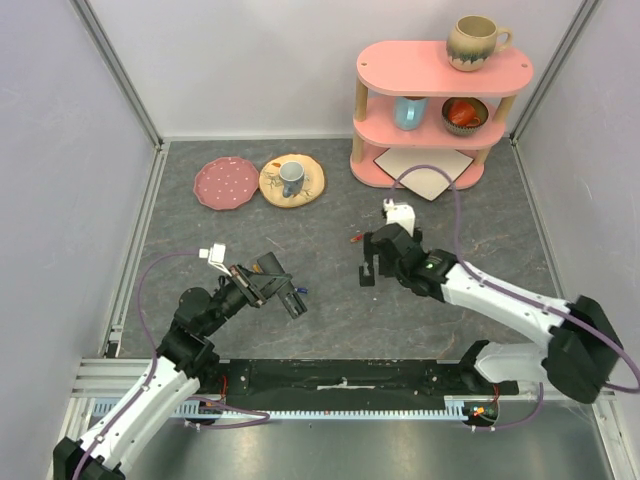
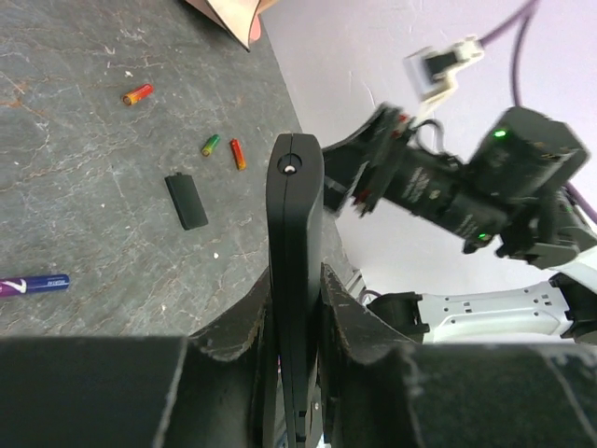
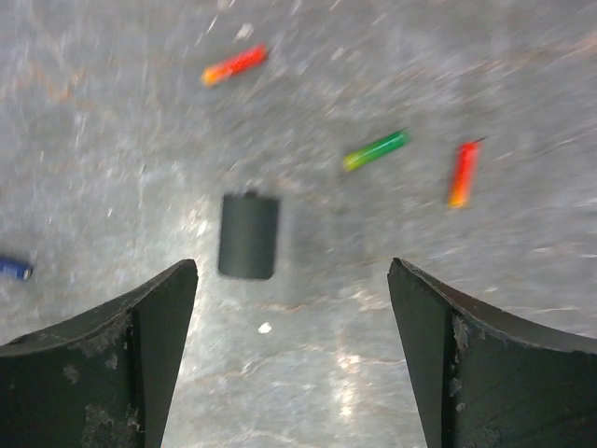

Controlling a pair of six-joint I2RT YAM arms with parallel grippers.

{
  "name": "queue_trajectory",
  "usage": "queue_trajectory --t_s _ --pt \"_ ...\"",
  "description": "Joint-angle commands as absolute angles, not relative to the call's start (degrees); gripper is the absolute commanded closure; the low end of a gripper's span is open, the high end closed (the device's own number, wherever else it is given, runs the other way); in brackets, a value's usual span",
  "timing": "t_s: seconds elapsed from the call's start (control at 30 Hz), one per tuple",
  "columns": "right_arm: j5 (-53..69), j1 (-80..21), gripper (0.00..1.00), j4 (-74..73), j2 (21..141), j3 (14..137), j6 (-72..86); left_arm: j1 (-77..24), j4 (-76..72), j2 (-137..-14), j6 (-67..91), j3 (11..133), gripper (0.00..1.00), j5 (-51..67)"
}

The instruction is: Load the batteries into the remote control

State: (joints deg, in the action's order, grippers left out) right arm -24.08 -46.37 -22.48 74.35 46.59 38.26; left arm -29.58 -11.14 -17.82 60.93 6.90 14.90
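My left gripper (image 1: 272,282) is shut on the black remote control (image 2: 295,215), holding it edge-on above the table; the remote also shows in the top view (image 1: 292,301). A small black cover piece (image 2: 187,201) lies flat on the table. Near it lie an orange-red battery (image 2: 137,93), a green battery (image 2: 211,145), a red battery (image 2: 239,154) and a blue battery (image 2: 33,285). My right gripper (image 3: 289,271) is open and empty, hovering above the cover piece (image 3: 248,235), with the green battery (image 3: 375,149) and the red battery (image 3: 462,174) beyond it.
A pink three-tier shelf (image 1: 440,135) with mugs and a bowl stands at the back right, on a white sheet (image 1: 423,168). A pink plate (image 1: 226,183) and a yellow plate (image 1: 310,185) holding a cup (image 1: 291,177) sit at the back left. Walls close in both sides.
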Motion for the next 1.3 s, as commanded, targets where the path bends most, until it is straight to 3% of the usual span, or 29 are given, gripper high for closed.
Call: queue_trajectory --t_s 0.0,0.1,0.23,0.27,0.4,0.5,1.27 --pt "-40.2 -43.6 0.09 -25.6 68.4 47.9 34.9 -29.2 -19.5 -17.8 62.4 3.5 0.98 14.3" --pt "-32.7 -34.6 0.15 -25.6 68.2 48.3 34.0 -29.2 -24.5 -19.3 63.7 1.3 0.95 14.9" --pt "-18.6 -22.3 0.41 -22.7 74.0 48.0 33.2 -29.2 -27.2 -22.4 63.1 2.2 0.98 17.2" --pt "-17.7 -20.5 0.44 -22.1 75.0 47.9 32.8 -29.2 -27.3 -23.0 62.8 2.6 0.98 17.8" --pt "-18.3 -20.0 0.49 -20.7 78.8 48.3 28.8 -29.2 -25.2 -24.3 60.3 5.6 0.98 20.6" --pt "-19.0 -20.0 0.58 -20.1 81.1 48.3 25.9 -29.2 -22.9 -24.3 59.3 6.9 0.98 20.7" --pt "-17.2 -20.0 0.52 -16.1 87.3 48.5 24.8 -29.2 -26.0 -24.3 58.3 5.6 0.98 25.2"
